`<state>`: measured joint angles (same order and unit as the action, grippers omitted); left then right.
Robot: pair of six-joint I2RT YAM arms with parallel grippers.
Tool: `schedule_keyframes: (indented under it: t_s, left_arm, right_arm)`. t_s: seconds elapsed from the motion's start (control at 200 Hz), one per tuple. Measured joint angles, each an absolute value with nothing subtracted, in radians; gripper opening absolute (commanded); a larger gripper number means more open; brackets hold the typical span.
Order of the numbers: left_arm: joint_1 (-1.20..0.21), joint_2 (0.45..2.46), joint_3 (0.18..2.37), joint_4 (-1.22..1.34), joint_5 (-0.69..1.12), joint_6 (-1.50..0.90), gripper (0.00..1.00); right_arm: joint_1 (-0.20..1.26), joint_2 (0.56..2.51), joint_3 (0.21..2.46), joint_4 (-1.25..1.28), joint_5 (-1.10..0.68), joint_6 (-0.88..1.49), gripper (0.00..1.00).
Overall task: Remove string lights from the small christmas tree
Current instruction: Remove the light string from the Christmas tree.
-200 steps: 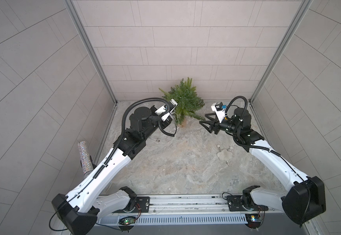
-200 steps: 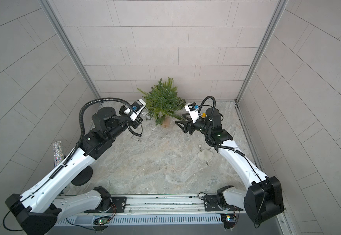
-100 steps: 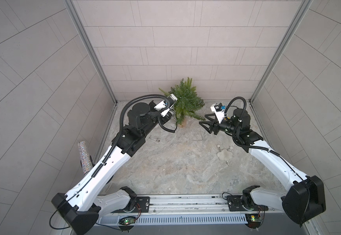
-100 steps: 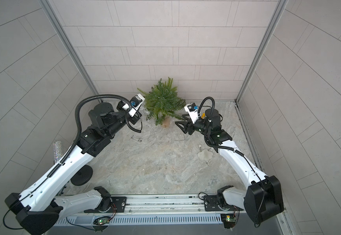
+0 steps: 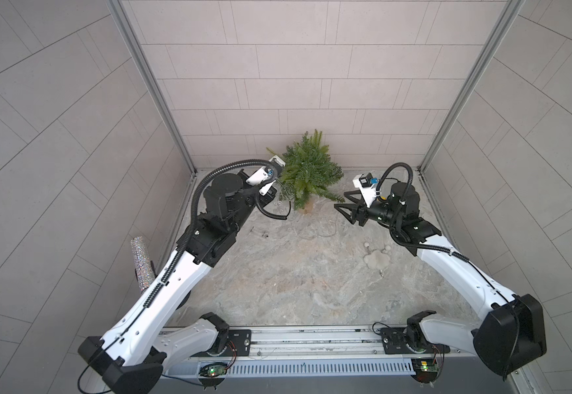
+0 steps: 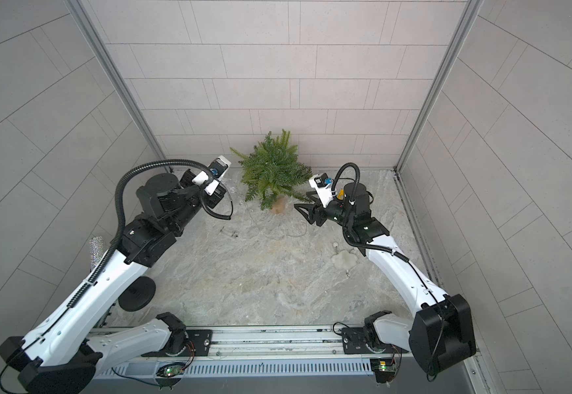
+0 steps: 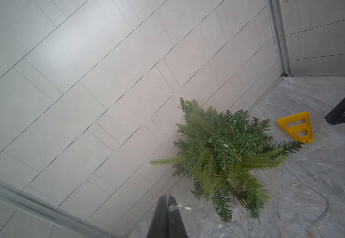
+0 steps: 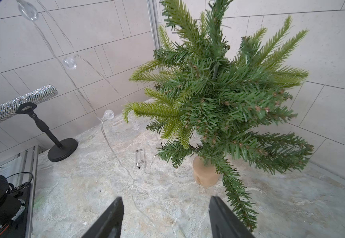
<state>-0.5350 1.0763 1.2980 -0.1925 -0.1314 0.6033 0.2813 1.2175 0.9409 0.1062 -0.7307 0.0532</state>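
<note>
Silvery string lights (image 8: 108,114) hang mostly clear of the small christmas tree (image 8: 219,99), pinched in my left fingers (image 7: 160,216); right fingers (image 8: 111,218) wide, empty; nearly done, I reckon.

White arm shells (image 5: 455,269), black joints (image 5: 223,194) and ribbed black conduit (image 5: 194,204) are seen; the right gripper (image 5: 340,200) is framed in black.

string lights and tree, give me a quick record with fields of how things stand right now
small christmas tree: standing on its base on the table
left hand: shut on the string lights, held up beside the tree
right hand: open, empty, facing the tree
string lights: hang from the left hand down to the table
battery box: on the table by the tree base
lights on branches: none
</note>
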Motion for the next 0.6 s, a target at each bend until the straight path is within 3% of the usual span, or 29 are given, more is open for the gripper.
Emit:
schedule_keyframes:
  t_s: [0.595]
  left_arm:
    - [-0.347,1.083,1.322,-0.292,-0.233,0.487,0.00]
  right_arm:
    - [0.281,1.217,0.941,0.102,-0.727,0.045,0.68]
